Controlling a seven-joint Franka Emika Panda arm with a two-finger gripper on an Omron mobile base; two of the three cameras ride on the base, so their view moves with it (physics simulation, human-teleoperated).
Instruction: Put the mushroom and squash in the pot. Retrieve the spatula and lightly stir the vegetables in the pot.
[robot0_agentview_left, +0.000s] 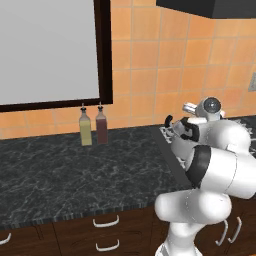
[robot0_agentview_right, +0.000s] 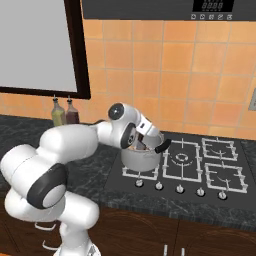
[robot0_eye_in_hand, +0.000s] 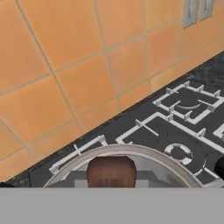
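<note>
The steel pot (robot0_agentview_right: 140, 161) stands on the front left burner of the stove, one black side handle (robot0_agentview_right: 162, 146) pointing right. My gripper (robot0_agentview_right: 141, 143) hangs just over the pot's mouth, pointing down into it. In the hand view the pot's curved rim (robot0_eye_in_hand: 131, 149) runs across the bottom. The reddish-brown handle of the spatula (robot0_eye_in_hand: 110, 172) rises at the bottom centre, between my fingers, but the gripper is open and not holding it. Its blade is hidden. The mushroom and the squash are hidden from every view.
The black stove (robot0_agentview_right: 220, 170) has free burners right of the pot, with knobs along its front edge. Two bottles (robot0_agentview_left: 85, 129) (robot0_agentview_left: 101, 126) stand at the tiled back wall on the dark counter. A range hood (robot0_agentview_right: 165, 9) hangs above. A wall outlet (robot0_eye_in_hand: 197, 11) is on the tiles.
</note>
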